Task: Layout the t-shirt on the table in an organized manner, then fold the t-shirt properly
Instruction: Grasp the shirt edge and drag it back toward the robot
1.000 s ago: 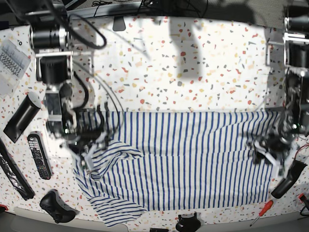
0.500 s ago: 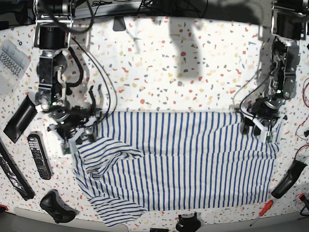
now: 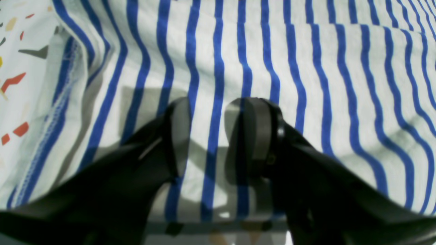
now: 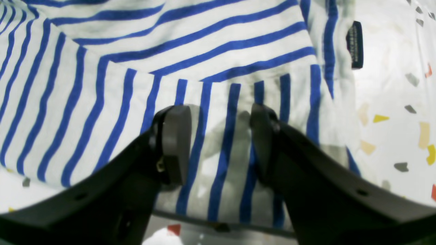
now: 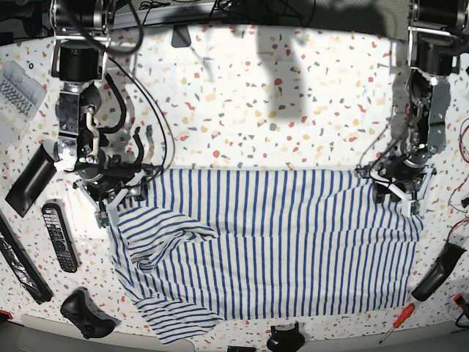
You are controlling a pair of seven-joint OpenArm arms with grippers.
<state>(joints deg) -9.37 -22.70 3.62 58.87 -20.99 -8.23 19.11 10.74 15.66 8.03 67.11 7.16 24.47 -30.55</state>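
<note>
The striped t-shirt (image 5: 278, 242) lies spread across the near half of the table (image 5: 293, 110). Its left side is bunched, with a sleeve folded over (image 5: 168, 235). My left gripper (image 5: 396, 192) hovers over the shirt's far right corner. In the left wrist view it (image 3: 207, 136) is open, with striped cloth (image 3: 306, 68) and the hem below it. My right gripper (image 5: 117, 209) is at the shirt's far left corner. In the right wrist view it (image 4: 218, 143) is open just over the cloth (image 4: 102, 85), near a dark neck label (image 4: 354, 44).
A remote control (image 5: 58, 236), a black box (image 5: 33, 180) and a game controller (image 5: 86, 314) lie left of the shirt. A red-handled screwdriver (image 5: 399, 319) and a black tool (image 5: 438, 273) lie at the right. A clear case (image 5: 16, 92) sits far left.
Both arms have drawn back toward the far side, from the shirt's side edges to its far corners. The shirt's right edge has pulled in a little and its left corner has shifted.
</note>
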